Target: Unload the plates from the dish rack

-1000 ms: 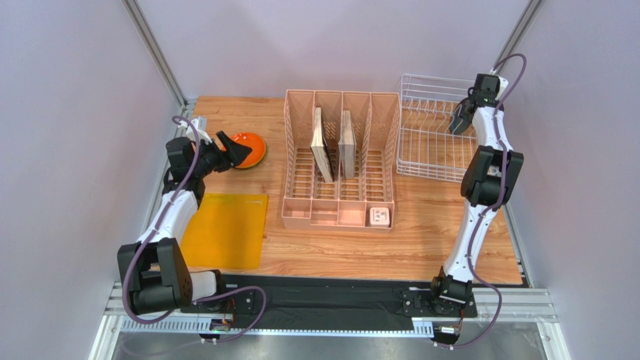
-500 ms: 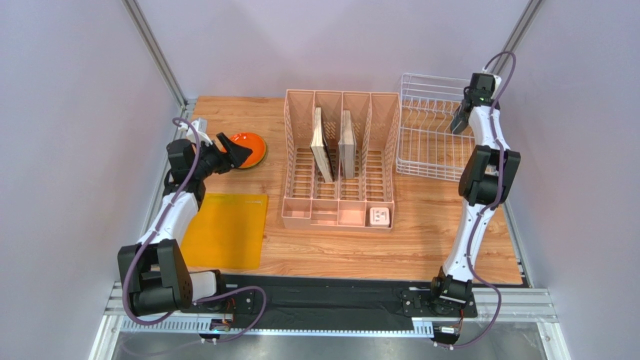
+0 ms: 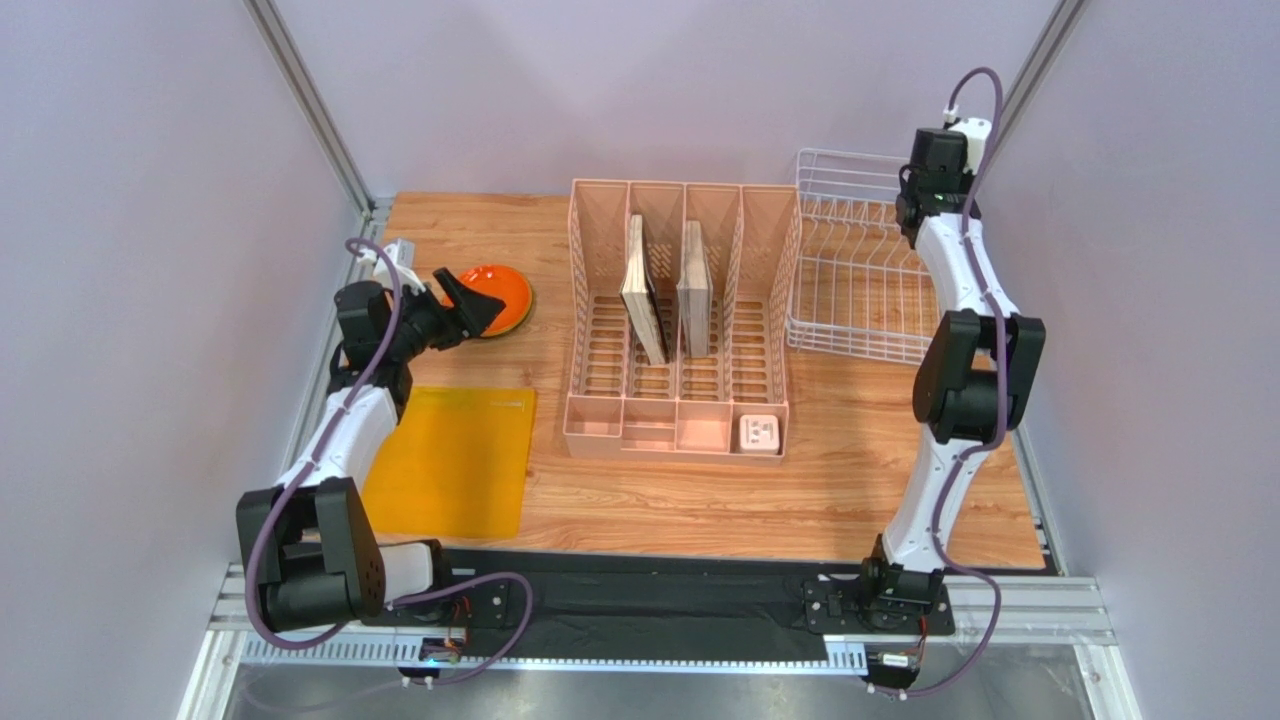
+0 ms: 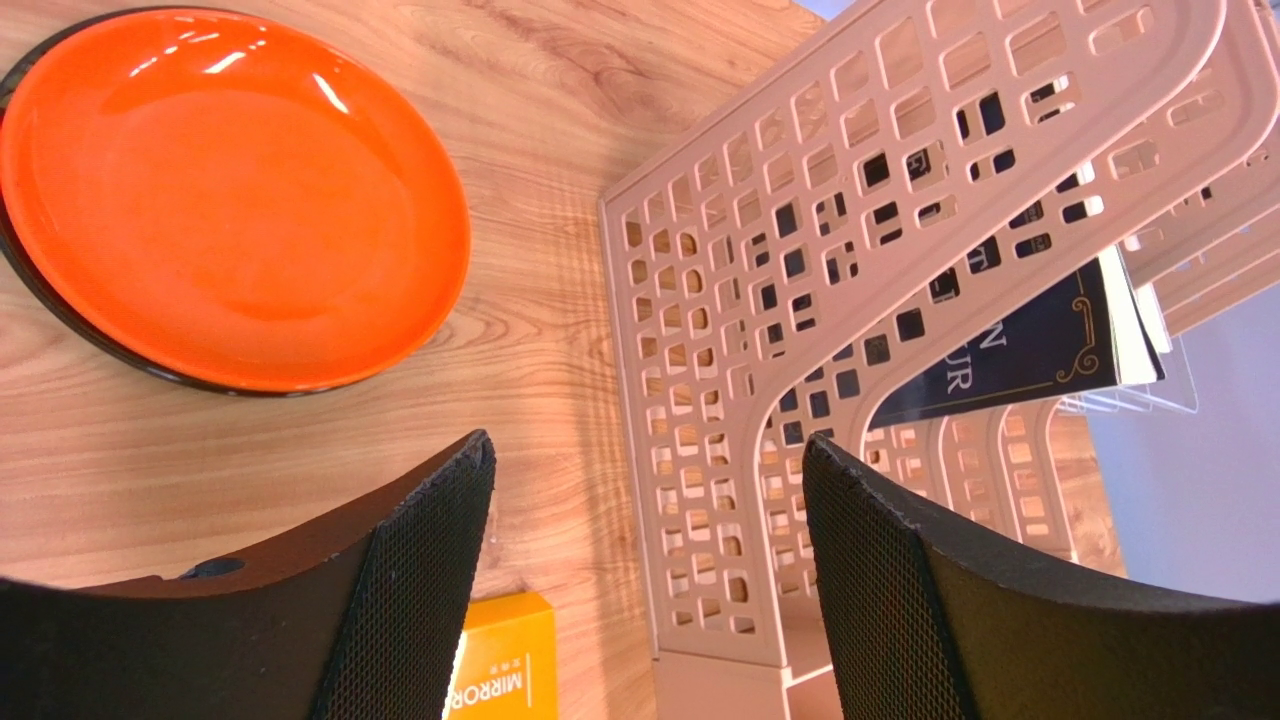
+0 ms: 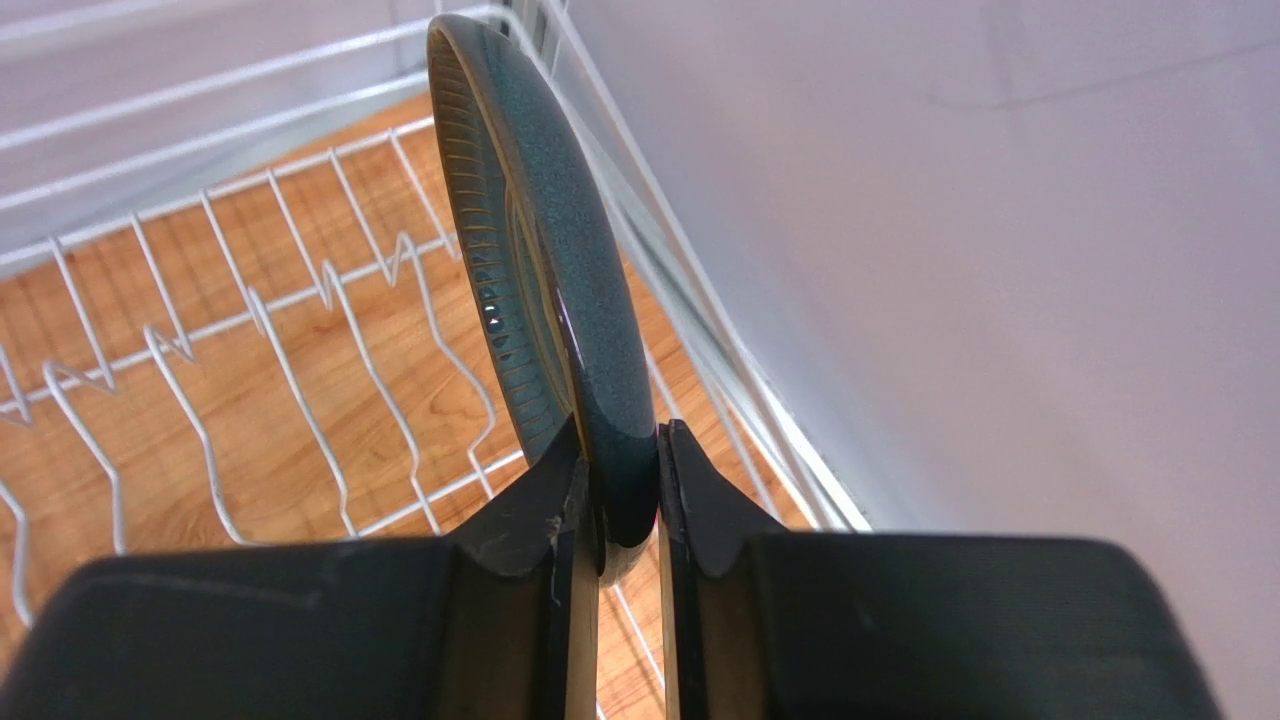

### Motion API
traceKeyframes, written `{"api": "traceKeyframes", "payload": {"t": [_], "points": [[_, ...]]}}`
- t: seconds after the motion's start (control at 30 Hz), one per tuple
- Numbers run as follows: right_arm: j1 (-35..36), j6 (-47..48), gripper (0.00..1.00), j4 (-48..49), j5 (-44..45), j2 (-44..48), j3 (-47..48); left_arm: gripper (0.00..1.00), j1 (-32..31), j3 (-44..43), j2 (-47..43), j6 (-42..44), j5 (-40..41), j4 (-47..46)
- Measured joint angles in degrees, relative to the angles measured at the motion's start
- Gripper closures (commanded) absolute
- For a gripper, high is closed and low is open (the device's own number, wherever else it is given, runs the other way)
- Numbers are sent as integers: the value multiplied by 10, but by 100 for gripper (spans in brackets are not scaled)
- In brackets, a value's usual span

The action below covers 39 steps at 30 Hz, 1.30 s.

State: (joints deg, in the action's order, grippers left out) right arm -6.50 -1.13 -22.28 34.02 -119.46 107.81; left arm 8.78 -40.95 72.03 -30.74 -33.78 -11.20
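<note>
The white wire dish rack stands at the back right. My right gripper is above its right side, shut on the edge of the dark grey-teal plate, which it holds upright over the rack's tines; the jaws pinch the rim. The orange plate lies flat on the table at the back left, with a dark rim showing under it. My left gripper is open and empty just beside it, well above the table. The red and green plates are not in view.
A pink slotted organizer holding two upright books and a small white box fills the table's middle. A flat yellow mat lies at the front left. Walls stand close to the rack on the right and at the back.
My right gripper has moved up and toward the back of the rack with the dark grey-teal plate in it. The left arm has not moved.
</note>
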Motion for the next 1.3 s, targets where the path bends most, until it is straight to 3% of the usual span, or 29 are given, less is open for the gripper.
{"api": "traceKeyframes", "payload": {"t": [0.3, 0.43, 0.77, 0.93, 1.13, 1.3], "points": [[4, -23, 100, 3, 10, 131, -99, 19, 0, 7, -1, -13, -8, -15], [27, -53, 100, -33, 8, 236, -177, 15, -3, 12, -18, -20, -23, -19], [198, -122, 100, -95, -77, 576, -323, 8, -24, 33, -112, -45, -74, -37], [243, -156, 100, -146, -153, 701, -394, 7, -53, 52, -155, -61, -88, -45], [261, -199, 100, -178, -258, 751, -449, 6, -95, 76, -188, -86, -82, -76], [328, -232, 100, -176, -309, 753, -501, 7, -152, 85, -189, -95, -63, -89]]}}
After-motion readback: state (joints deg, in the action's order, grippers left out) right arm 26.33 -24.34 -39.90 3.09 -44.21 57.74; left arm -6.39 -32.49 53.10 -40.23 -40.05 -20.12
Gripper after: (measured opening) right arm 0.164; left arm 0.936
